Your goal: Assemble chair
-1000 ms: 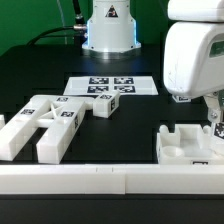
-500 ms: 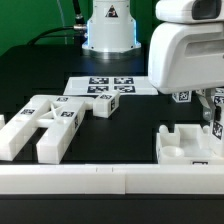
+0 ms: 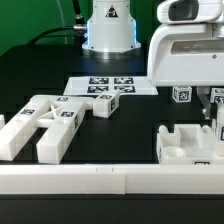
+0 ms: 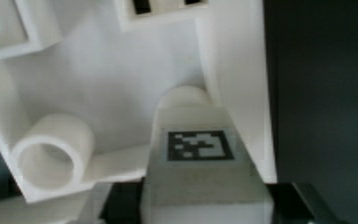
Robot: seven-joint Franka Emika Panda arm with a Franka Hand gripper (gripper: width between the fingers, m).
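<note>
Chair isn't one thing at this point, just loose white pieces spread over the black tabletop (image 3: 40,75). On the exterior view's left there's a chunky crossed frame piece (image 3: 52,122) lying flat with tag stickers on it. A small tagged block (image 3: 104,108) sits right next to it toward the middle, and I can't tell if the two actually touch. Behind those, the marker board (image 3: 112,86) lies flat in front of the robot's base.

Over on the exterior view's right is a blocky slotted panel (image 3: 185,148). The arm's big white hand hangs right above it and reaches down at the panel's far right edge.

The wrist view is where you see the grip. The gripper (image 4: 202,200) is clenched on a narrow white bar (image 4: 197,150) with a tag on its upper face, jaws tight on either side of it. The bar points out over the white panel surface. Just beside it is a stubby round tube (image 4: 48,152), and I can't tell if that's loose or part of the panel.

A long white rail (image 3: 100,180) runs across the front of the exterior view, closest to the camera.
</note>
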